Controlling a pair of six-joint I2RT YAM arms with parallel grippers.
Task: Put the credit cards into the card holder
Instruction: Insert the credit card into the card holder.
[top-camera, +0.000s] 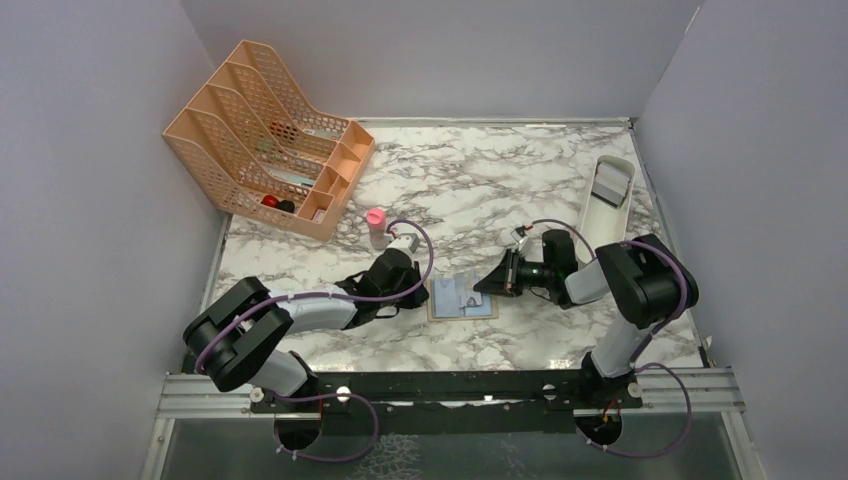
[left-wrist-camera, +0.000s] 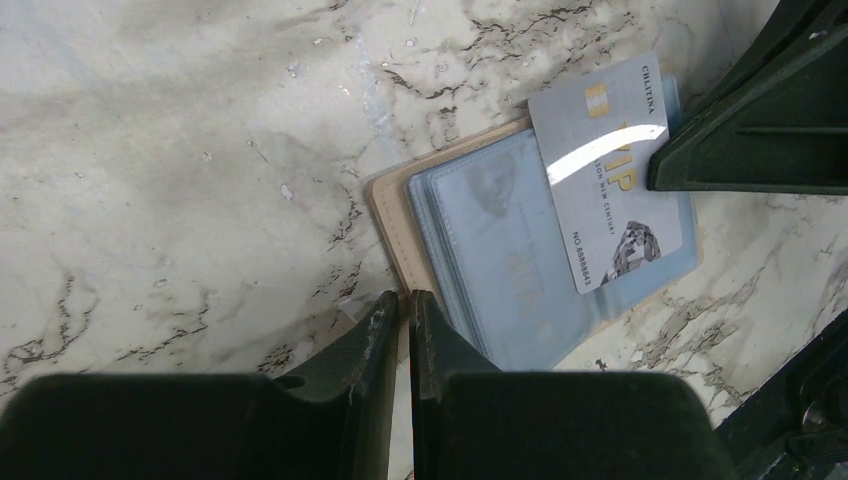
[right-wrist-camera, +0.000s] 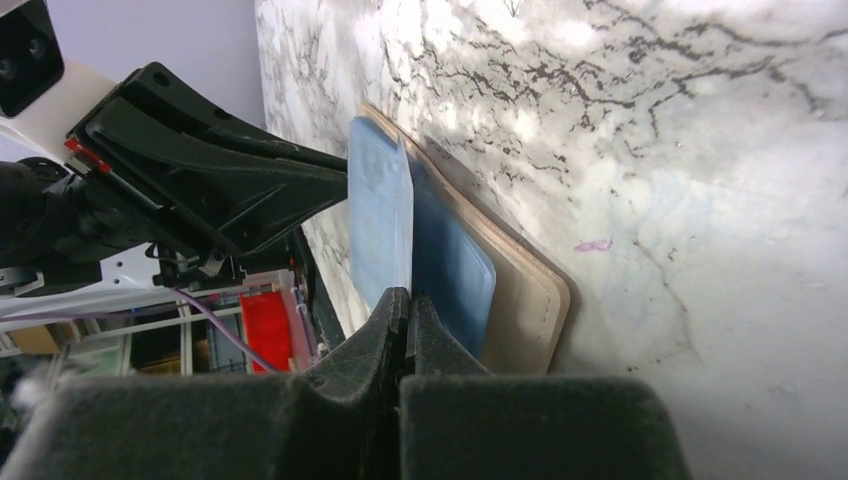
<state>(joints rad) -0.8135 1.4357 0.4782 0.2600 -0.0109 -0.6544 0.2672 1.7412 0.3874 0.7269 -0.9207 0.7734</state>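
On counter (top-camera: 480, 180): feeding silver card (left-wrist-camera: 605, 170), clamped in right gripper (right-wrist-camera: 405, 300), into card holder (left-wrist-camera: 395, 225); likely pinning edge with closed left gripper (left-wrist-camera: 405, 305). Next: push flat.

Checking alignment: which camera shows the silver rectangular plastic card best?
Left wrist: the silver rectangular card lies face-up across the open tan folding wallet's pale blue sleeves, print readable. Top external shows it only as a tiny pale patch. Right wrist sees the wallet at a slant; the card shows only edge-on, as a thin pale sliver.

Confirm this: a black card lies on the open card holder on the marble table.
Not black: the card on the open card holder is silvery grey, as the left wrist view shows. It does lie on the marble table.
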